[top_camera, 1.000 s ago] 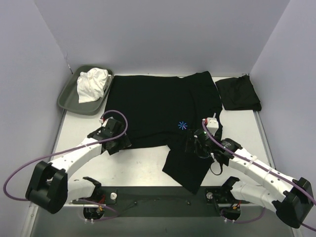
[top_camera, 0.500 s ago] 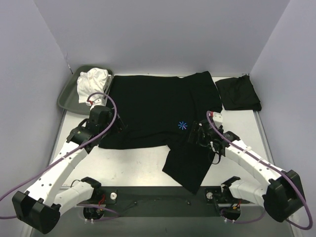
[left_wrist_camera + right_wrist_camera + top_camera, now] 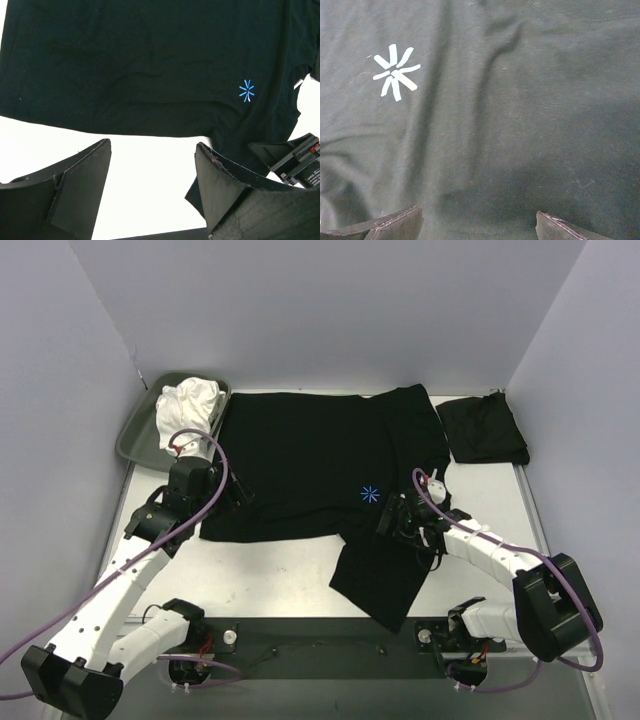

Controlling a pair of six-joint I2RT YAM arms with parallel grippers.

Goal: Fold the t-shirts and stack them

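A black t-shirt (image 3: 310,465) with a small blue mark (image 3: 369,493) lies spread flat across the middle of the table, and one flap (image 3: 380,575) reaches toward the front edge. A second black t-shirt (image 3: 483,430) lies folded at the back right. My left gripper (image 3: 228,498) hovers open at the spread shirt's left edge; in the left wrist view it (image 3: 152,145) is over bare table, with the hem (image 3: 125,131) just ahead. My right gripper (image 3: 393,518) stands open and low over the cloth beside the mark (image 3: 395,72), with nothing between its fingers (image 3: 477,212).
A grey-green tray (image 3: 140,440) at the back left holds a crumpled white cloth (image 3: 188,410). Grey walls close in the left, back and right. The arm bases and a dark bar (image 3: 320,650) run along the near edge. Bare white table (image 3: 270,570) shows at the front left.
My left arm has shifted at the shirt's left edge near the tray. My right gripper stayed by the blue mark while its arm shifted.
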